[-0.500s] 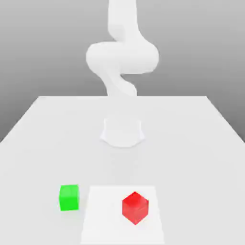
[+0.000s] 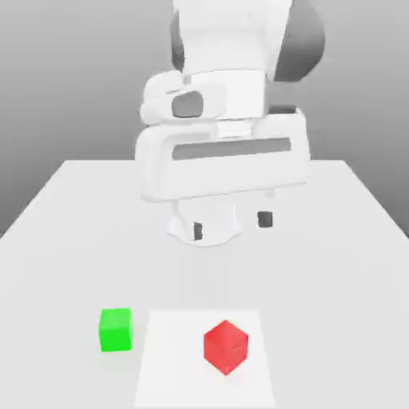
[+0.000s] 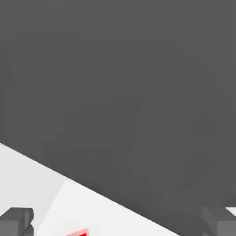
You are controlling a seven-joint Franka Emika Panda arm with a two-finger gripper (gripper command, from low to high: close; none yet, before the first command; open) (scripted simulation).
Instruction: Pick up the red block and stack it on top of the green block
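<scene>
Two small cubes, red and green; jaws [image 2: 232, 225] parted, empty.
Arm's hand now in view above the pale worktop [image 2: 64, 264], absent a half-second ago; grasp not begun. Smooth bright red cube [image 2: 226, 347], near, on white square patch [image 2: 172, 359]; smooth bright green cube [image 2: 116, 330] beside patch, exterior view's left, top free for stacking.

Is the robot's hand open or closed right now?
Open: in the exterior view the hand has its two dark fingertips standing wide apart, with nothing between them.
</scene>
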